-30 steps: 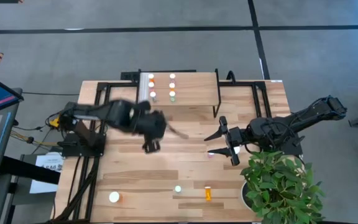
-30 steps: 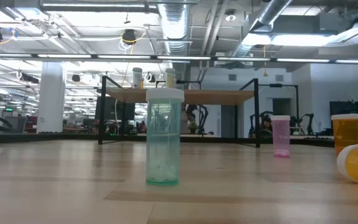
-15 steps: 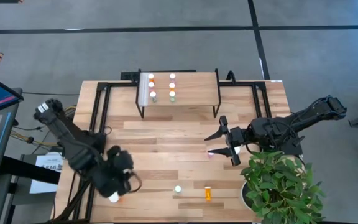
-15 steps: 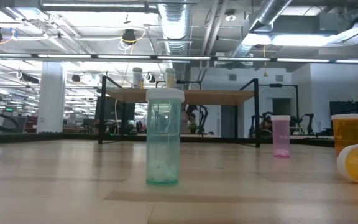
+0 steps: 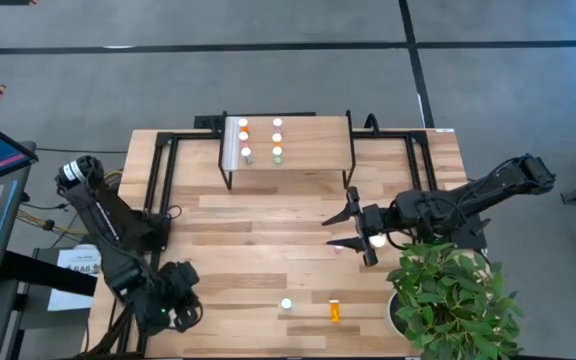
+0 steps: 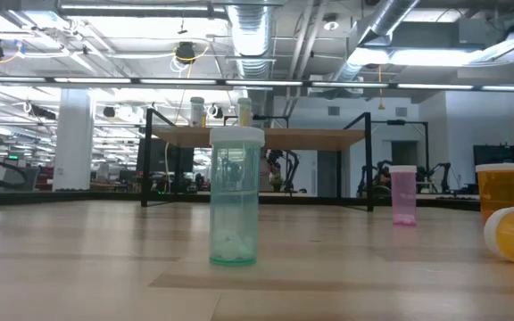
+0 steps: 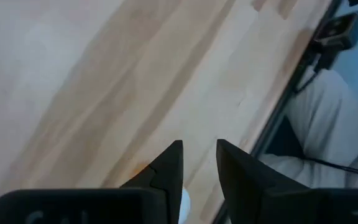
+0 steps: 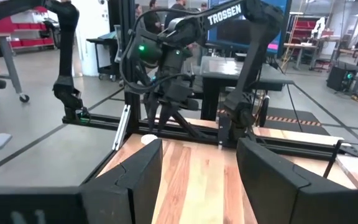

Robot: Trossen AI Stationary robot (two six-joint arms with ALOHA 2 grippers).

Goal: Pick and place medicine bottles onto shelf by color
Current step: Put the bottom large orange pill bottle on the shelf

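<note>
My left gripper (image 5: pixel 175 310) hangs over the table's near left corner, pointing steeply down, and hides the bottle there in the high view. In its wrist view (image 7: pixel 199 146) the fingers stand a narrow gap apart. A white cap (image 7: pixel 183 200) and a bit of orange body (image 7: pixel 138 168) show by them. My right gripper (image 5: pixel 330 234) waits open at mid-right, level, near a pink bottle (image 5: pixel 338 247). The shelf (image 5: pixel 313 140) at the far edge carries several white-capped bottles (image 5: pixel 276 152). My left gripper stands right at the white-capped orange bottle (image 7: pixel 183 200), coming from above and slanting. Its own fingers (image 7: pixel 166 171) cover most of the bottle. I cannot tell whether they touch it.
A pale green bottle (image 5: pixel 286 303) stands near the front edge, and an orange one (image 5: pixel 334 311) lies on its side to its right. A potted plant (image 5: pixel 448 300) fills the near right corner. Black frame rails (image 5: pixel 163 180) run along the table's left side.
My left arm has swung from the table's middle, in front of the shelf, to the near left corner. It has come down over the white-capped bottle there, with its wrist rolling on the way. The bottles have stayed where they were.
</note>
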